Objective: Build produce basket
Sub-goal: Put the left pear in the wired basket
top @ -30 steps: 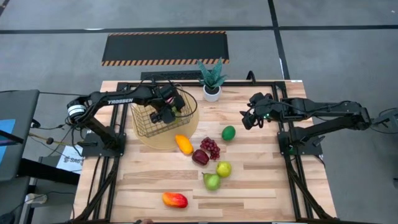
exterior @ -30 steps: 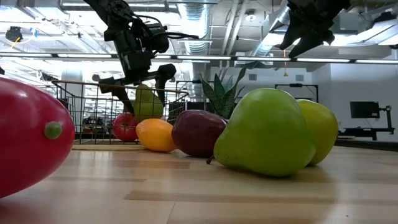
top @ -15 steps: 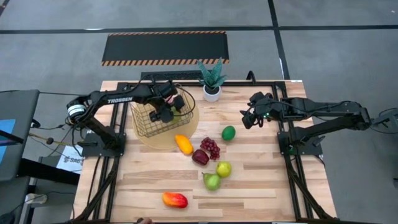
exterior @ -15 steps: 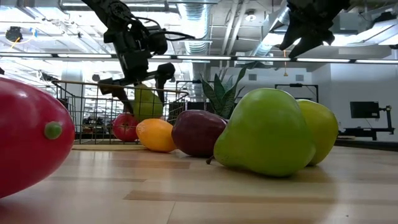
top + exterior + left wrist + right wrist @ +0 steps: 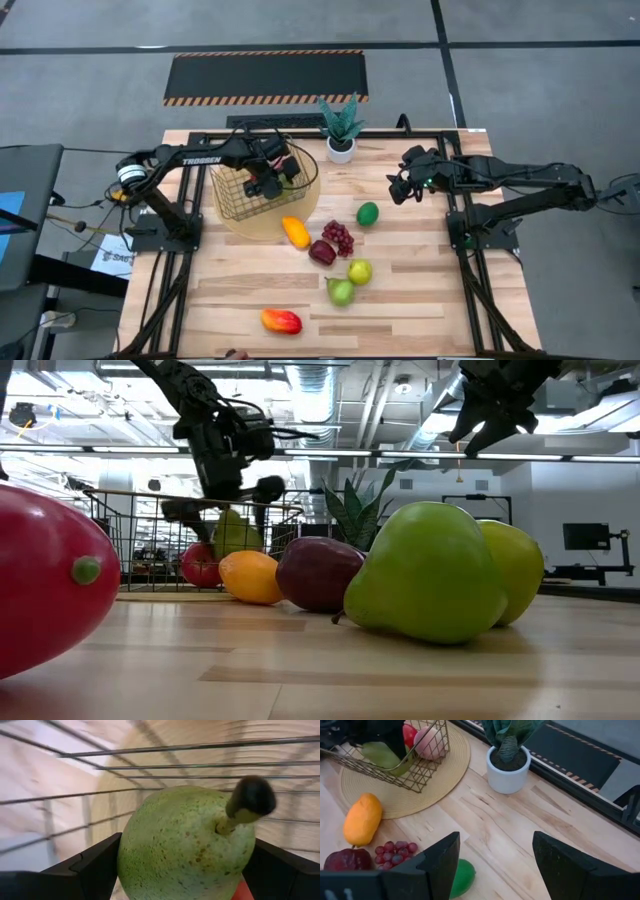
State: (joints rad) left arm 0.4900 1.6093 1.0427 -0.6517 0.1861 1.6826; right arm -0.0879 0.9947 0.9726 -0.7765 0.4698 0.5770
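Observation:
The gold wire basket (image 5: 232, 196) stands on a round woven mat at the table's far left. My left gripper (image 5: 263, 182) reaches down inside it, shut on a green pear (image 5: 185, 845), which also shows in the low view (image 5: 236, 530). A red apple (image 5: 410, 732) and a pink peach (image 5: 427, 745) lie in the basket. My right gripper (image 5: 396, 190) is open and empty, above the table's far right, beyond the lime (image 5: 368, 213). My left gripper pinches the pear's wide body (image 5: 127, 865) between its two fingers, one on each side. The fingers come from above, pointing down into the basket. The pear's stem (image 5: 247, 800) points back toward the wrist. Whether the pear rests on anything in the basket, I cannot tell.
On the table lie an orange mango (image 5: 295, 232), purple grapes (image 5: 338, 237), a dark red apple (image 5: 322, 252), a yellow-green apple (image 5: 360, 271), a green pear (image 5: 341, 291) and a red-orange mango (image 5: 281, 321). A potted plant (image 5: 341, 130) stands at the far edge.
My left gripper has gone down into the basket with the pear, which now sits lower behind the basket's rim. It stays shut on the pear.

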